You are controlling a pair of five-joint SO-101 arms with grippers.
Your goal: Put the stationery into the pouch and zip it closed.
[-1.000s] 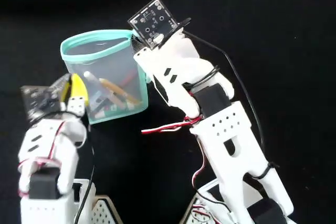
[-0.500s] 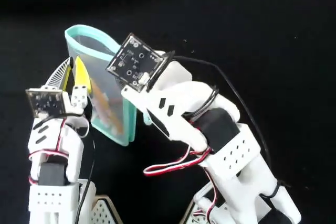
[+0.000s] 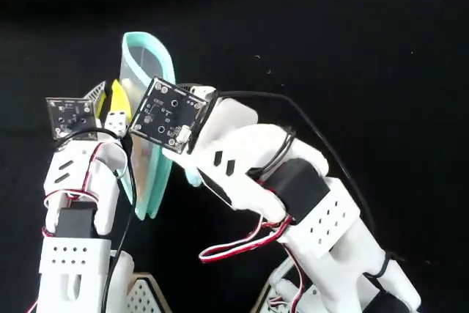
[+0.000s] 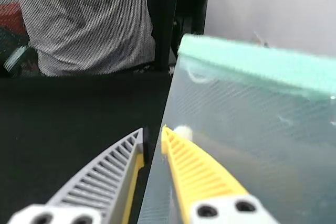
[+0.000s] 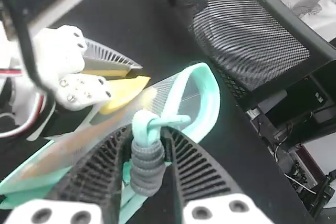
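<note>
Our main worry is the zip stalling or the grip slipping. The pouch (image 3: 145, 71) stands on edge on the bench (image 3: 366, 71) between the two arms. The right end effector (image 5: 148, 130) is clamped together on the zip pull (image 5: 147, 161), a mint cord with a grey wrap. The left end effector (image 4: 153, 132) has its grey and yellow fingers slightly apart beside the pouch's side wall. The mint rim loops apart at the far end, so we judge the mouth is not yet fully zipped. If the right arm pulls off the line of the zip, the soft wall could buckle and jam the slider, or the cord could slide out from between the black fingers. If the left arm takes no hold, the whole pouch would simply follow the pull, and with the mouth partly open the stationery (image 5: 73, 139), which we take to be the pale orange shape behind the wall, could spill. The left fingers sit just beside the pull, so the two end effectors may collide along that edge. From above, the right arm's camera board (image 3: 168, 115) overhangs the pouch, and a black cable (image 3: 322, 133) trails over the bench behind that arm. A mesh chair (image 5: 247, 45) stands beyond the bench, well apart from the work.
</note>
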